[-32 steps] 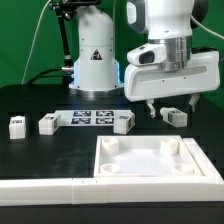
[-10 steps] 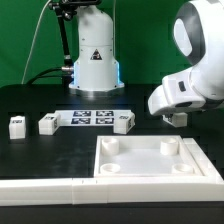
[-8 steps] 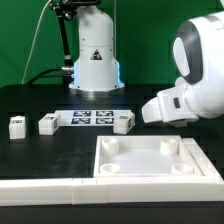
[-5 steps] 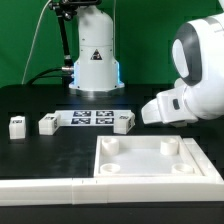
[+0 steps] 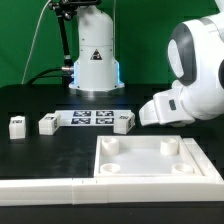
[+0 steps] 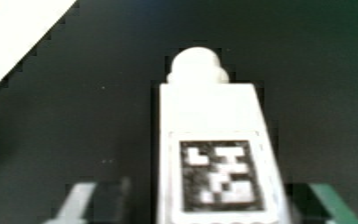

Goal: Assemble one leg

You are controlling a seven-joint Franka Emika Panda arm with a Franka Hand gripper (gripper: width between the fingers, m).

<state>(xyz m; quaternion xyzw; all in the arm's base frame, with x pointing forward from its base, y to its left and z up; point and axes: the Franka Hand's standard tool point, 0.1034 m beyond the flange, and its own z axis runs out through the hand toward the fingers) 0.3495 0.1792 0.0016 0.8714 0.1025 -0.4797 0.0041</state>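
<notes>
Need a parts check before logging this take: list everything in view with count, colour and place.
legs: four, white, tagged; three on the table in line with the marker board, one between the fingers in the wrist view
marker board: one, white, mid-table
panel: one, white, square with corner sockets, front, the exterior view's right
rail: one, white, front, the exterior view's left
table: one, black
base: one, white, rear
arm: one, white, the exterior view's right
fingers: two, open, either side of the fourth leg
</notes>
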